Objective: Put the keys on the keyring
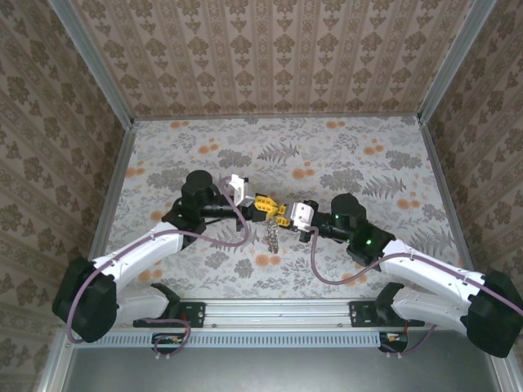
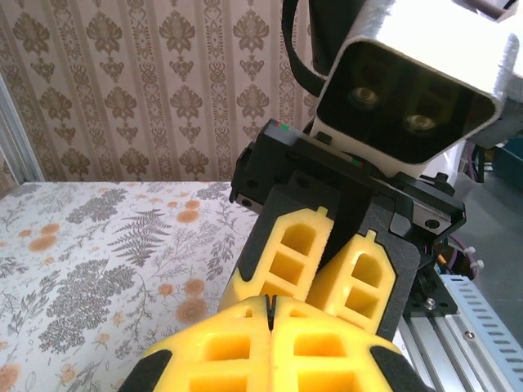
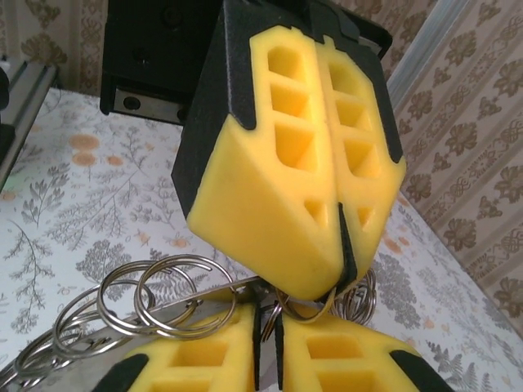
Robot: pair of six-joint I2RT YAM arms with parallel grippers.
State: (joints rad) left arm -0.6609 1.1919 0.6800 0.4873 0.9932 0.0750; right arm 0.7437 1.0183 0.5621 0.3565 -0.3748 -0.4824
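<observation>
Over the fern-and-flower printed tablecloth (image 1: 343, 155), inside walls of damask wallpaper (image 1: 270, 57), your grippers meet tip to tip. The keyring (image 1: 270, 235), a bunch of thin silver wire split rings, dangles just below them. Your left gripper (image 3: 337, 273), with hollow-celled yellow fingers, is pinched on one loop. Your right gripper (image 3: 268, 343) shows a thin slit with wire in it; you cannot tell whether it grips.

The rings (image 1: 270, 236) are way too tiny from the top. Up close, the yellow fingers (image 3: 278, 204) hide how they're held.
</observation>
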